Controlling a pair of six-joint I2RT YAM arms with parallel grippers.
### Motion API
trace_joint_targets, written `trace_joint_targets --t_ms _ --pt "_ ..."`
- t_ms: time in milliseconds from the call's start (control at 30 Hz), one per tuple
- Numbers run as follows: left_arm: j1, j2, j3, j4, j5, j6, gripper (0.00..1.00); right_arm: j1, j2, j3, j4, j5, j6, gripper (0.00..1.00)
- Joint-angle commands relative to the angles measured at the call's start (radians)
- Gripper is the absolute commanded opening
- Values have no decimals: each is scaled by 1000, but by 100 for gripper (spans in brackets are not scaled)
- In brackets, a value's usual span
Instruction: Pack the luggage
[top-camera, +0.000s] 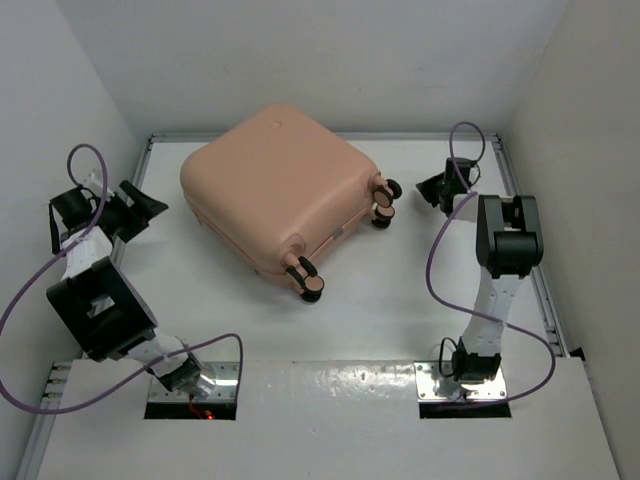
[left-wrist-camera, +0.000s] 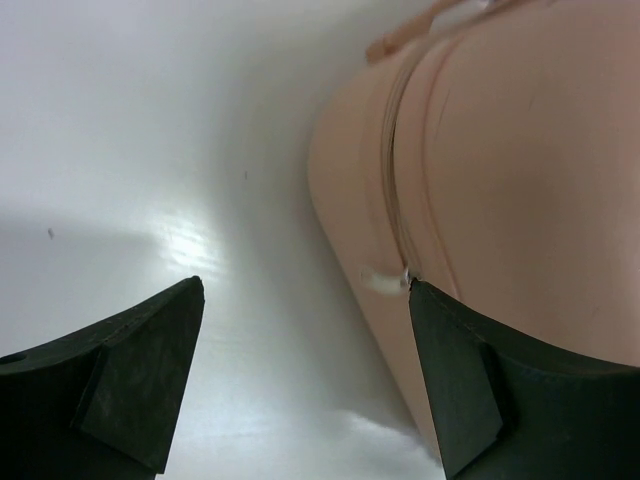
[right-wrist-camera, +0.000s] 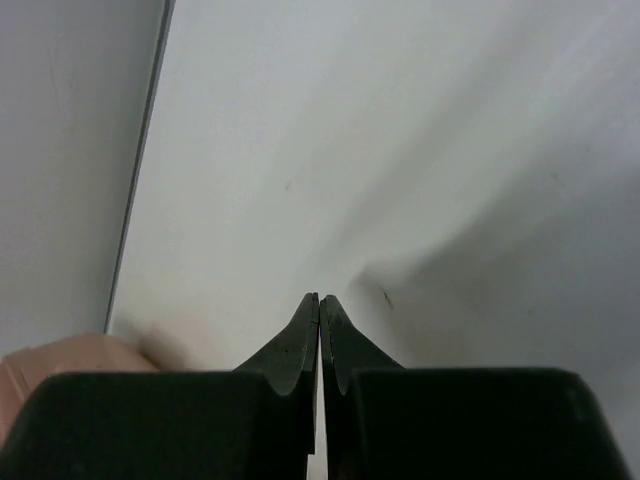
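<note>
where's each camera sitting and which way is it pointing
Top external: above and behind the arms, looking down on the table and luggage; left arm and right arm show whole.
Left wrist: on the left arm, facing the luggage's zipped side; the open left end effector frames it.
Right wrist: on the right arm, facing bare table and wall; the shut right end effector sits centre.
Shared: all three show some luggage.
</note>
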Motion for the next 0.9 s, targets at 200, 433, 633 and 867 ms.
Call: trace_joint_targets --t_ms 200,433,633,867 --pt "-6 52 123 107 -4 -44 87 2 -321 -398 122 -352 12 0" --pt "-6 43 93 117 5 -56 87 149 -374 -543 234 -495 167 0" --pt "-6 33 61 128 15 -75 86 248 -273 -457 196 -429 273 0" --pt "-6 23 38 128 5 -84 86 242 -104 -302 145 -328 287 0"
